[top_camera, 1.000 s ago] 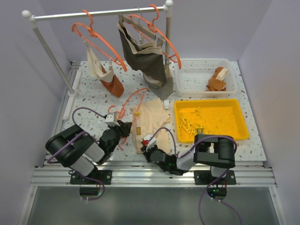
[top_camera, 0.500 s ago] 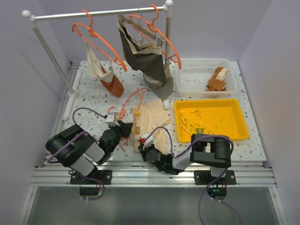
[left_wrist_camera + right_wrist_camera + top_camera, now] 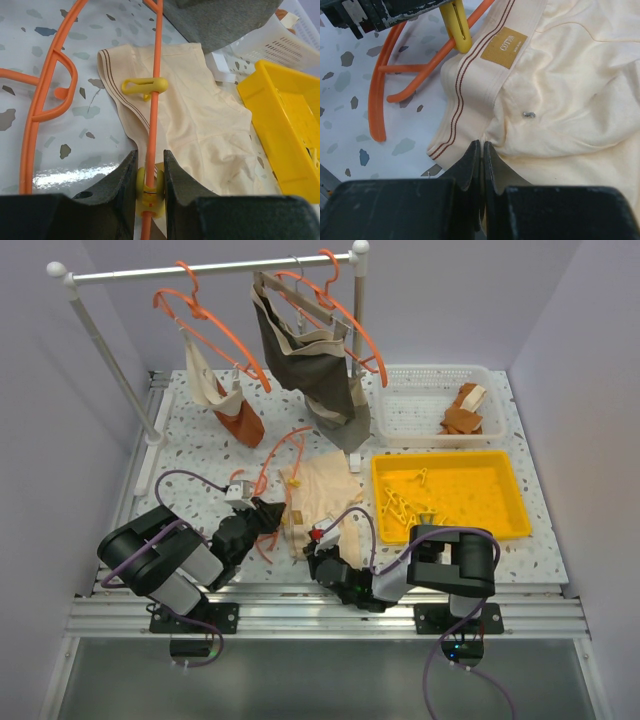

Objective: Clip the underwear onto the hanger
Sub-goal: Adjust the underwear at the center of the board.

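just left of the yellow tray (image 3: 470,490), the underwear (image 3: 200,125) is lying spread flat on the speckled table (image 3: 200,440), its striped waistband turned away from the tray. the hanger (image 3: 154,120) is lying on the table too, on the side of the underwear farther from the tray, with its straight bar running across the waistband edge. the left gripper (image 3: 150,160) is reaching in farther left of the tray than the cloth. its fingers are set narrow, squeezing a yellow clip (image 3: 150,192) from both sides where it is sitting on the hanger's bar. a second clip (image 3: 145,86) is sitting farther along the same bar, biting over it where it is crossing the waistband. the right gripper (image 3: 481,147) is working at the near edge of the underwear, nearer the tray than the left gripper. its fingers are pressing almost fully together, pinching a small fold of the cream cloth just beside the waistband corner, and creases are fanning out from the pinch. a tan label (image 3: 504,47) reading cotton is showing inside the waistband.
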